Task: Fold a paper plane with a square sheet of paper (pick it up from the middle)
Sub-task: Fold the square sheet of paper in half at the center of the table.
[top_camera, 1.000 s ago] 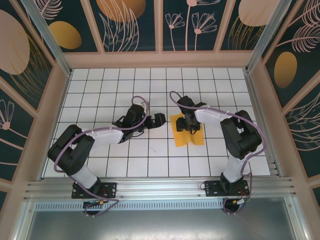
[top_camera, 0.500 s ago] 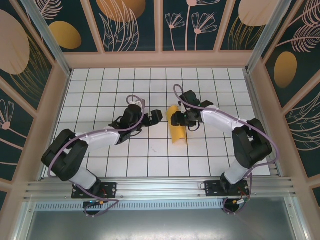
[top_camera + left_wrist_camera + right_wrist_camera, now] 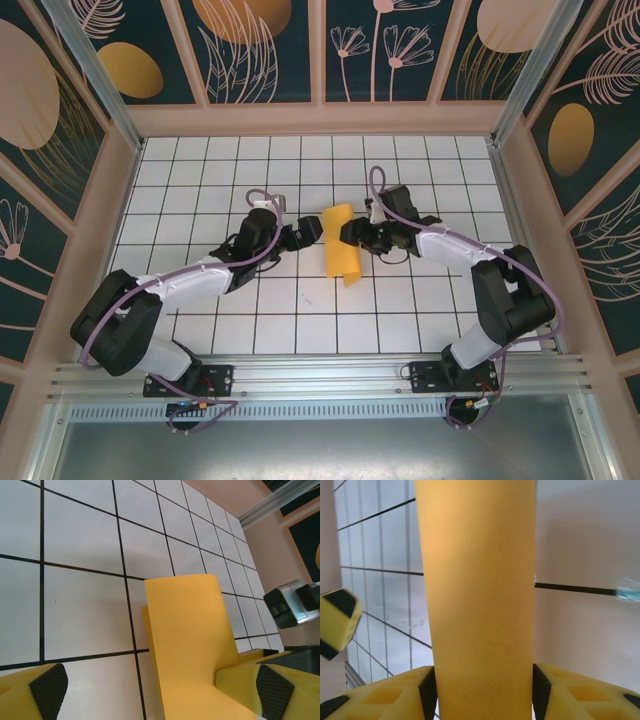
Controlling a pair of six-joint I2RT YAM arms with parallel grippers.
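Observation:
The square sheet of paper is orange-yellow and bowed into a narrow arch, raised off the white tiled floor at mid table. My right gripper is shut on it from the right. In the right wrist view both black pads press the sides of the sheet at the right gripper. My left gripper stands wide open just left of the sheet. In the left wrist view the sheet reaches in between the spread fingers of the left gripper, close against the right finger.
The white tiled floor is bounded by pinkish walls at the back and sides and a metal rail at the near edge. One yellow finger of the left gripper shows in the right wrist view.
The right gripper closed on the flat sheet, lifted it and carried it left, so it bowed into a narrow arch. The left gripper rose a little, staying open.

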